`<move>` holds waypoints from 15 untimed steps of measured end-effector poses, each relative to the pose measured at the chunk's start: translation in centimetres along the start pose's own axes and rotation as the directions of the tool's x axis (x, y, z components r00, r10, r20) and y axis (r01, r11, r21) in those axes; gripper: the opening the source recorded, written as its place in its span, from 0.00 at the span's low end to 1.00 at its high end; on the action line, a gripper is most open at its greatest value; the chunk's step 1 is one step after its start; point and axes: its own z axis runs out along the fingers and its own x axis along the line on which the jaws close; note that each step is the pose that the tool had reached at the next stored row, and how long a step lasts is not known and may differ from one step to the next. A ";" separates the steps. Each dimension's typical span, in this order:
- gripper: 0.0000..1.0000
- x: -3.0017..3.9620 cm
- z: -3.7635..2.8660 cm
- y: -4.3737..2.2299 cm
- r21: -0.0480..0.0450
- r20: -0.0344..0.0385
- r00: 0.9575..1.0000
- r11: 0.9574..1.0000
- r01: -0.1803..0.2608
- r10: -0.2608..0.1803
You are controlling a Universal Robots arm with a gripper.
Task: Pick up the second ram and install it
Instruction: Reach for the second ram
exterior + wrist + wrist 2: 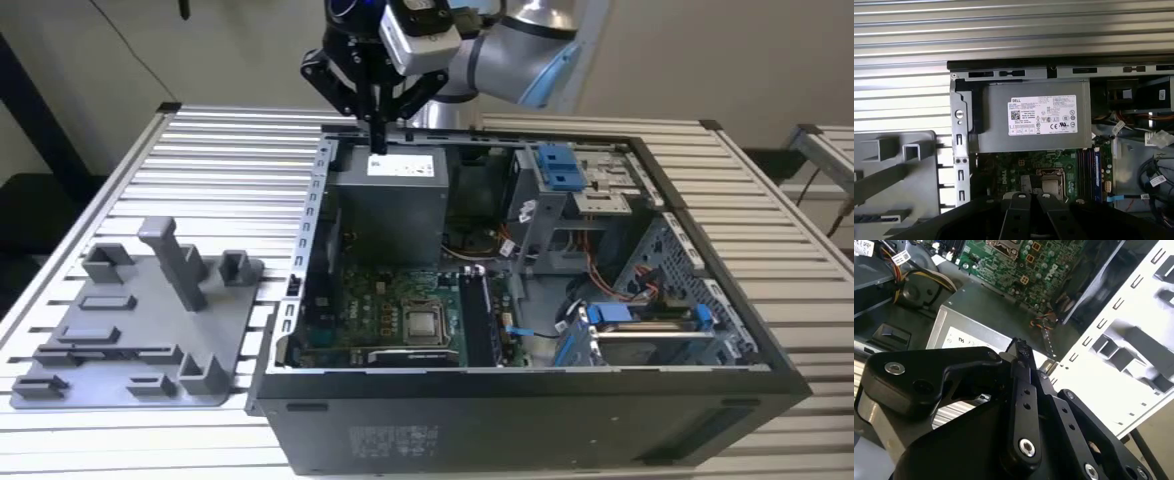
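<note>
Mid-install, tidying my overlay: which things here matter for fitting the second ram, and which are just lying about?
Job: gripper, shut; second ram, lying in the grey holder tray; memory slots in the open computer case.
Just there: power supply below the gripper; processor; blue drive latches; slatted table.

Ribbed bare metal for the table [214,170], pale with a soft sheen. Dark, matt painted metal on the outside of the case [534,430]; dull grey sheet metal inside. Plain grey metal on the power supply [400,200], with a smooth white paper label [1042,115]. Glossy green on the circuit board [380,300], bright silver metal on the chip [427,323]. Matt grey plastic throughout the holder tray [134,340]. Smooth blue plastic on the clips [558,168]. Black and satin on the gripper [1020,346], shiny metal on its screws [1027,447]. Glossy silver on the arm [527,45].
</note>
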 end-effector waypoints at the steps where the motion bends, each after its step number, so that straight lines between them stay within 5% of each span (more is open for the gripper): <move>1: 0.11 0.10 0.00 -0.01 0.000 0.000 1.000 1.000 0.000 0.000; 9: 0.11 1.89 -0.03 -0.14 0.000 0.000 1.000 1.000 0.001 -0.001; 15: 0.11 2.23 -0.03 -0.16 0.000 0.000 1.000 1.000 0.001 -0.001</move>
